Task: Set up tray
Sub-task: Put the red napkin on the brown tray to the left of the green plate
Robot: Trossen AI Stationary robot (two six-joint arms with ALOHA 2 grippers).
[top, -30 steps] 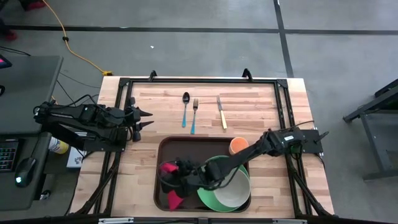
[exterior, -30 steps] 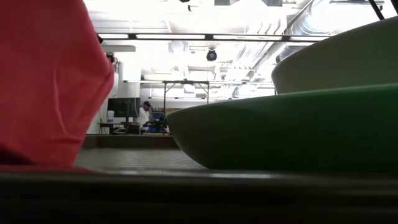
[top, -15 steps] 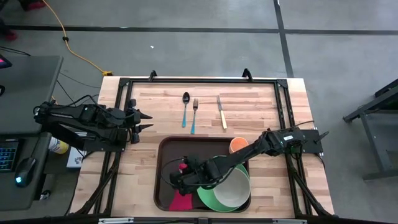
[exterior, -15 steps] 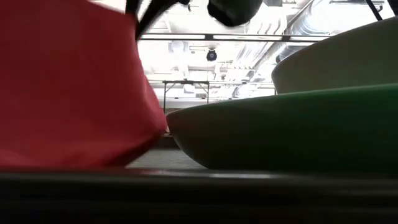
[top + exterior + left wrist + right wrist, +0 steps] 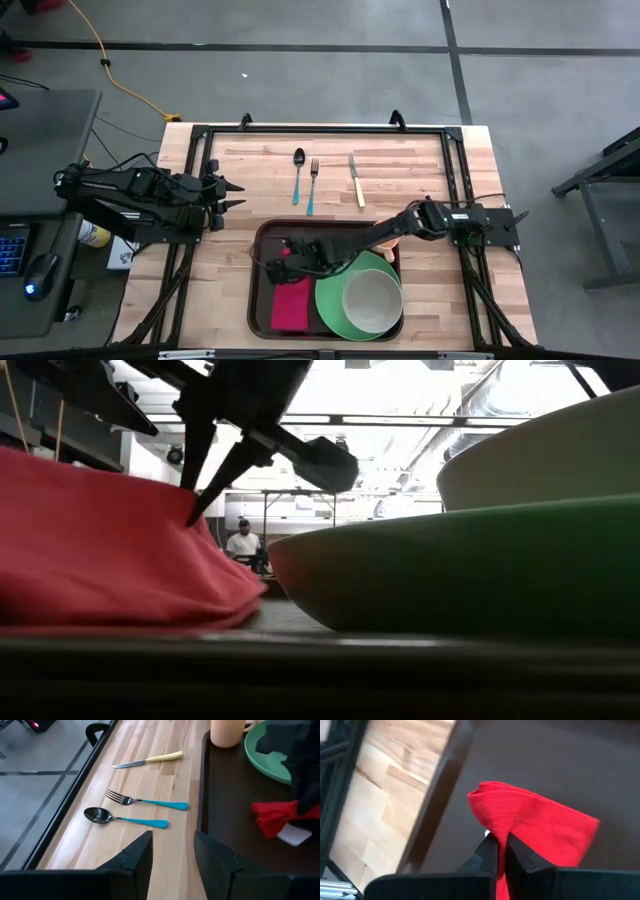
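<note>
Right gripper [image 5: 289, 249]: I hold it pinched shut on red napkin [image 5: 291, 303], over tray [image 5: 262, 285]; left gripper [image 5: 236, 192] open, idle.

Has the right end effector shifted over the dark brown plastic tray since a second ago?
Yes. The right end effector moved from the tray's near edge toward the blue-handled fork.

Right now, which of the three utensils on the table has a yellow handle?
The knife, the rightmost of the three in the high view. The spoon and the fork beside it both have blue handles.
</note>
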